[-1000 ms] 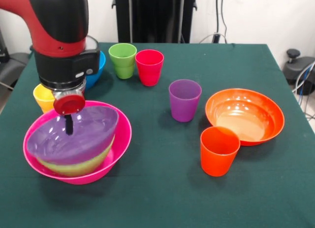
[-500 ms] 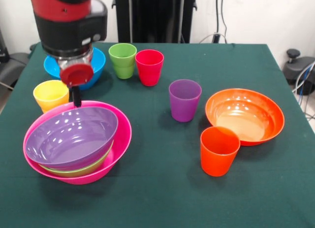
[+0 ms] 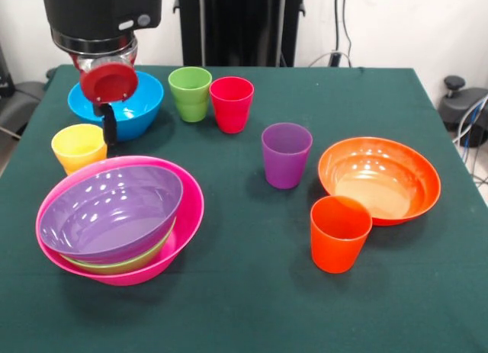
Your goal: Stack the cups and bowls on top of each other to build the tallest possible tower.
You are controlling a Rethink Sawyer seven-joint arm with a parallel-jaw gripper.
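Hanging over the left side of a dark green tabletop [image 3: 252,292], the robot's gripper [image 3: 110,128] is raised above the things and holds nothing; whether its fingers are open or closed cannot be told, as only one dark finger shows below a round red part. Just behind the gripper sits the blue bowl [image 3: 141,101], upright near the far left edge. Beside the gripper's tip, on the left, stands the yellow cup [image 3: 78,147]. In front of these is the tower [image 3: 118,219]: the big pink bowl [image 3: 187,216] as base, a green bowl [image 3: 126,263] showing only as a thin rim inside it, and the purple bowl [image 3: 107,212] nested on top, tilted a little toward the left. No cup stands on the tower. Toward the far middle, the green cup [image 3: 190,94] and red cup [image 3: 231,104] stand upright, touching or nearly so. Near the centre stands the purple cup [image 3: 286,155], alone. On the right lies the orange bowl [image 3: 379,179], upright and empty, with the orange cup [image 3: 339,232] standing just in front of its near left rim, close against it.
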